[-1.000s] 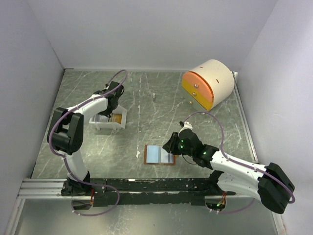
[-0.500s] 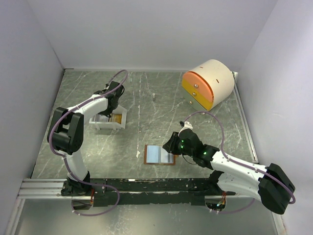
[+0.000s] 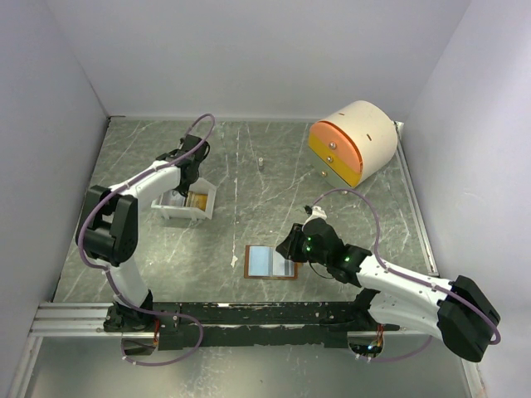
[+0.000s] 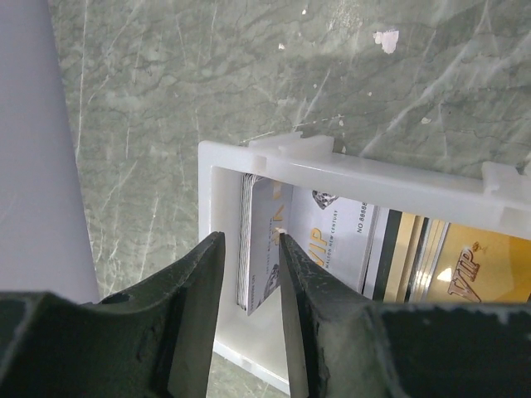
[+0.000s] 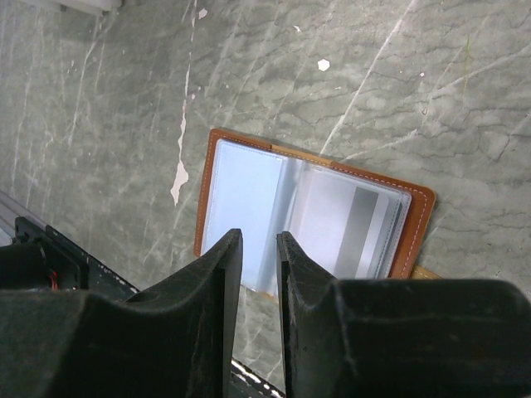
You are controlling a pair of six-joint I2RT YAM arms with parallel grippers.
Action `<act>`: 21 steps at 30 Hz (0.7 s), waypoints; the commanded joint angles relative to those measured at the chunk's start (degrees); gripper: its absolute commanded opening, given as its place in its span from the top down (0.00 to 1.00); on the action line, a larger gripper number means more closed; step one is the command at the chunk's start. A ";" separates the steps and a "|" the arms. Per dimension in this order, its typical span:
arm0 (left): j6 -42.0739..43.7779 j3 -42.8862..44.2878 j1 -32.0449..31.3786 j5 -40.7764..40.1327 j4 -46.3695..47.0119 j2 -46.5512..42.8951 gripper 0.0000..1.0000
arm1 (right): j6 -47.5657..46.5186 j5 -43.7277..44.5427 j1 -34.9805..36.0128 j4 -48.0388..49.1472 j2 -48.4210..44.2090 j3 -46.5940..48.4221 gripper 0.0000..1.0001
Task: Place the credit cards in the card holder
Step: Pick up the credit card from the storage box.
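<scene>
The card holder [image 3: 271,262] lies open on the table, rust-brown rim and pale blue pockets up [image 5: 249,191]. A silver-grey card [image 5: 348,224] sits in its right pocket. My right gripper [image 3: 292,243] hovers over its near edge [image 5: 259,235], jaws narrowly apart with nothing between them. More credit cards stand on edge in the white tray [image 4: 373,170]: silver-grey [image 4: 264,249], white VIP [image 4: 332,240], dark [image 4: 386,257] and gold [image 4: 481,269]. My left gripper [image 3: 189,172] reaches into the tray's left end [image 4: 250,239]. It is open astride the silver-grey card, and neither finger touches it.
The cream-and-orange round drawer unit [image 3: 353,141] stands at the back right. A small white object [image 3: 260,163] lies near the back middle. The dark rail [image 3: 249,313] runs along the near edge, and grey walls close in left, right and back.
The left arm's elbow has shifted slightly while its gripper stays in the tray. The right arm and the card holder have not moved.
</scene>
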 commanded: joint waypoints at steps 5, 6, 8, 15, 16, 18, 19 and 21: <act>0.14 -1.57 0.38 0.08 1.38 -0.58 0.57 | -0.01 0.40 -0.08 0.25 0.40 0.39 0.76; 0.16 -1.62 0.60 0.05 1.43 -0.47 0.57 | 0.03 0.53 -0.13 0.17 0.21 0.32 0.76; 0.23 -1.63 0.96 0.06 1.41 -0.17 0.58 | 0.04 0.56 -0.15 0.16 -0.22 0.26 0.76; 0.60 -1.87 1.64 1.22 1.85 0.79 0.60 | 0.12 0.89 -0.15 -0.29 -0.92 -0.11 0.76; 0.66 -1.97 1.64 1.33 2.02 0.90 0.61 | 0.19 0.89 -0.15 -0.28 -1.06 -0.20 0.76; 0.73 -2.02 1.72 1.45 2.14 1.45 0.61 | 0.30 0.89 -0.15 -0.12 -1.27 -0.41 0.76; 0.71 -1.98 1.80 1.62 2.14 1.74 0.62 | 0.38 0.93 -0.12 -0.03 -1.35 -0.53 0.77; 0.74 -1.98 1.85 1.77 2.21 2.18 0.62 | 0.34 0.95 -0.13 -0.10 -1.44 -0.44 0.76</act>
